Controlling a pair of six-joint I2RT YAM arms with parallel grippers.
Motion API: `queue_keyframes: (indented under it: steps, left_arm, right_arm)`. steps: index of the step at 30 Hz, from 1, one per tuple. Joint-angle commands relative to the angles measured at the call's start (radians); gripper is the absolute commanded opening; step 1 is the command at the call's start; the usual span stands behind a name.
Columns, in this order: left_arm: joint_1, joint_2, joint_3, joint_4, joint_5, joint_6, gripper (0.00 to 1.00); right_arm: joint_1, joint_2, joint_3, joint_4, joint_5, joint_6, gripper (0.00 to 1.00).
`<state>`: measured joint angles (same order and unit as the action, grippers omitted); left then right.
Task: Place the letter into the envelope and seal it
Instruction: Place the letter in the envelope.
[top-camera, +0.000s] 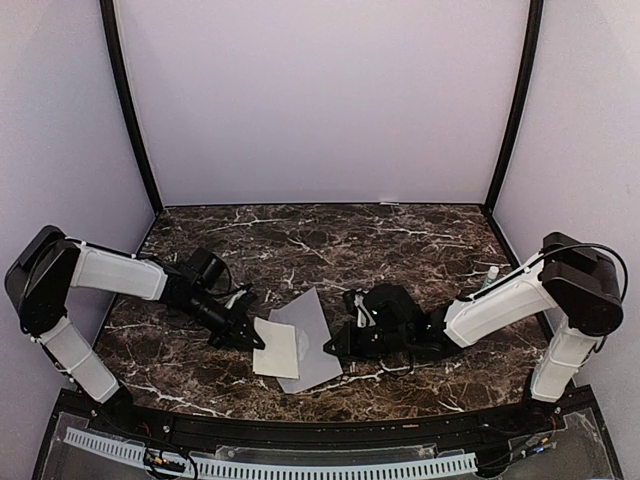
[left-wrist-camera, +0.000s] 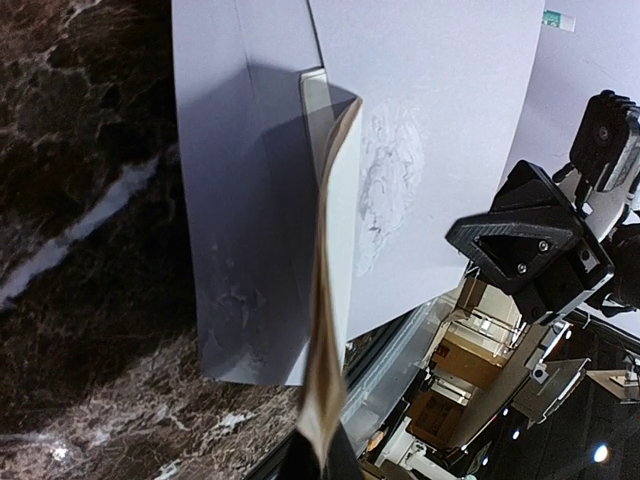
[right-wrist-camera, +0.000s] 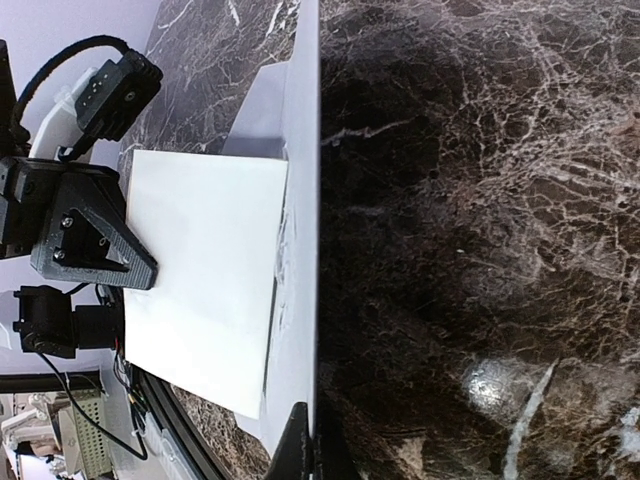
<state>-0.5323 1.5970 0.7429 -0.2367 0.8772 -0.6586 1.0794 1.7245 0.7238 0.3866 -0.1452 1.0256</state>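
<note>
The folded letter (top-camera: 282, 350) lies off-white side up over the left part of the grey-lavender envelope (top-camera: 316, 345), near the table's front middle. My left gripper (top-camera: 252, 338) is shut on the letter's left edge. In the left wrist view the letter (left-wrist-camera: 340, 230) runs edge-on from the pinched fingertips (left-wrist-camera: 322, 450) toward the envelope (left-wrist-camera: 240, 200). My right gripper (top-camera: 335, 347) is shut on the envelope's right edge. In the right wrist view the envelope (right-wrist-camera: 303, 200) is seen at a slant, running out from the closed gripper (right-wrist-camera: 312, 440), with the letter (right-wrist-camera: 200, 290) on it. How deep the letter sits in the pocket I cannot tell.
A small white object (top-camera: 490, 272) lies at the table's right edge beside the right arm. Pale walls with black corner posts (top-camera: 128, 110) enclose the dark marble table (top-camera: 300, 235). A white cable track (top-camera: 270, 465) runs along the front edge.
</note>
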Motion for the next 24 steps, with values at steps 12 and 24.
queue_keyframes:
  steps: [12, 24]
  left_arm:
    - [-0.005, 0.019, -0.042, 0.010, -0.056, -0.004, 0.00]
    - [-0.005, 0.008, -0.067, 0.047, -0.052, -0.035, 0.00]
  right_arm:
    - [-0.002, 0.009, 0.023, -0.050, 0.021, -0.021, 0.00]
    - [-0.002, 0.010, 0.030, -0.061, 0.022, -0.033, 0.00]
